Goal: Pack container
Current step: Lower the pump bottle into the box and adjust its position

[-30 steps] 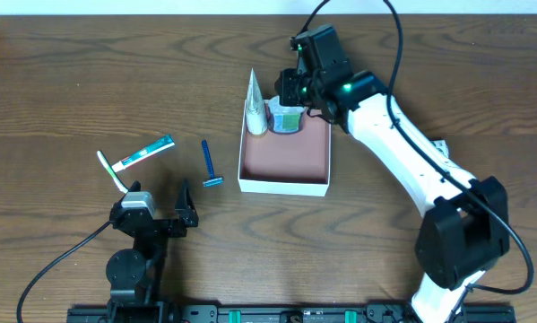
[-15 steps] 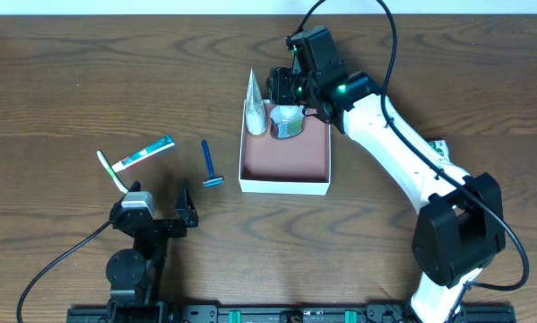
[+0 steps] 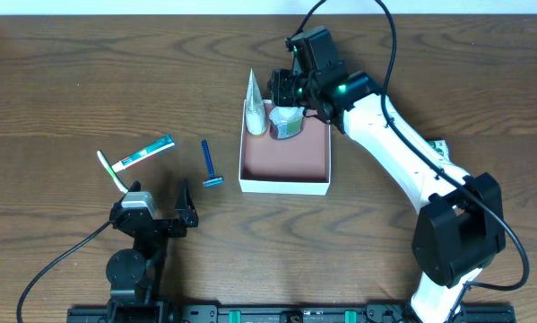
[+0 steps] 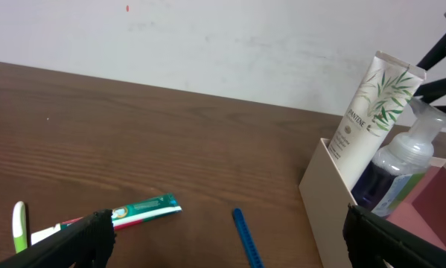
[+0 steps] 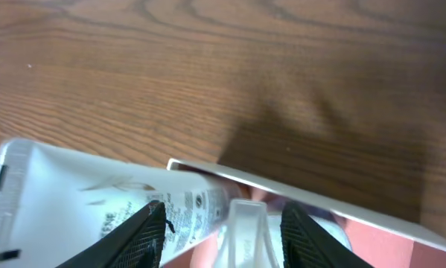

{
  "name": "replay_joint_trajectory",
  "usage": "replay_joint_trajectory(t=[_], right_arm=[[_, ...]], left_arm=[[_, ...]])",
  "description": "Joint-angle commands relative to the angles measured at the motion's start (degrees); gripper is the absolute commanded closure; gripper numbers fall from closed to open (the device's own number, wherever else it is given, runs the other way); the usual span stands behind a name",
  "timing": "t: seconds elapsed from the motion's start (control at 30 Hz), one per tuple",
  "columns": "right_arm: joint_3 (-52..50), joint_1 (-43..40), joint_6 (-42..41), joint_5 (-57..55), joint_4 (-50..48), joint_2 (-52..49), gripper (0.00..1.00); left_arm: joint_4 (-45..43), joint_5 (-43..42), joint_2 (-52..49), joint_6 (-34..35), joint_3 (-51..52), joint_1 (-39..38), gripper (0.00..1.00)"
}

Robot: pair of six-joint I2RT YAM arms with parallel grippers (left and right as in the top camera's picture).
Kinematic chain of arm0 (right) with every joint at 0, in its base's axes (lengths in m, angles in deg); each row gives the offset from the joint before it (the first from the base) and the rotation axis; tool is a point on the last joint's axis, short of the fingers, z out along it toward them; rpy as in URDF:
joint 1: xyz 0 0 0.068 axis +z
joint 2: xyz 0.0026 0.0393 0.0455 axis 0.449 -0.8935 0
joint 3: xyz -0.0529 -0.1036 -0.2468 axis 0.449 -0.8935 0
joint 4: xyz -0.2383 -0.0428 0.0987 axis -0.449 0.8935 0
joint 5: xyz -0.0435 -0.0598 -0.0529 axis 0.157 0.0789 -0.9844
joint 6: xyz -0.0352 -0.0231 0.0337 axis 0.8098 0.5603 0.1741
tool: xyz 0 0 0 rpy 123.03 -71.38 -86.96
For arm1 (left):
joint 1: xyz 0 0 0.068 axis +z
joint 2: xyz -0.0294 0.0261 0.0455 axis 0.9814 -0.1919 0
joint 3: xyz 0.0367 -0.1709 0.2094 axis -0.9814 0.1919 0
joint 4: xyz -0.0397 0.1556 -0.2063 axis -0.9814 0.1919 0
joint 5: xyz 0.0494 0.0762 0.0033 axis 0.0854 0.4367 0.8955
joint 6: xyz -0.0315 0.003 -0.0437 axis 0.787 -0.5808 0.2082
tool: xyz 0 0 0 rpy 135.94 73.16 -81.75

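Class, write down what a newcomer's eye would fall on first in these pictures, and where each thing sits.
The white container with its reddish-brown inside stands mid-table. A Pantene tube and a pump bottle are propped at its far edge, and the right gripper has its fingers either side of the pump. Left of it lie a blue razor, a toothpaste tube and a toothbrush.

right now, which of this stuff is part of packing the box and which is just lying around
Job: container, Pantene tube and pump bottle already in it; likely toothpaste, toothbrush, razor, loose on the table.
Lying about: small half-hidden item by the right arm, unidentifiable.
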Motion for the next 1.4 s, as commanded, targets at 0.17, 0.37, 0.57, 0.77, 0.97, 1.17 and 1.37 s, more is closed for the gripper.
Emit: replay_joint_trajectory(t=[0.17, 0.37, 0.57, 0.77, 0.97, 1.17, 1.37], right_arm=[[0.85, -0.94, -0.24, -3.37, 2.40, 1.44, 0.50], [0.85, -3.02, -2.67, -2.91, 2.58, 1.44, 0.52], [0.85, -3.15, -4.55, -2.93, 4.02, 1.44, 0.58], [0.85, -3.04, -5.35, -3.02, 3.80, 1.44, 0.60], [0.85, -3.50, -4.83, -2.82, 3.34, 1.44, 0.58], [0.85, -3.30, -3.37, -0.72, 2.29, 1.44, 0.59], [0.85, -3.15, -2.95, -0.02, 4.00, 1.44, 0.59]], left_arm=[[1.95, -0.68, 0.04, -0.11, 1.01, 0.28, 0.02], [1.95, -0.68, 0.04, -0.11, 1.01, 0.28, 0.02], [1.95, -0.68, 0.04, -0.11, 1.01, 0.28, 0.02], [1.95, -0.68, 0.04, -0.11, 1.01, 0.28, 0.02], [1.95, -0.68, 0.04, -0.11, 1.01, 0.28, 0.02], [1.95, -0.68, 0.04, -0.11, 1.01, 0.28, 0.02], [1.95, -0.68, 0.04, -0.11, 1.01, 0.28, 0.02]])
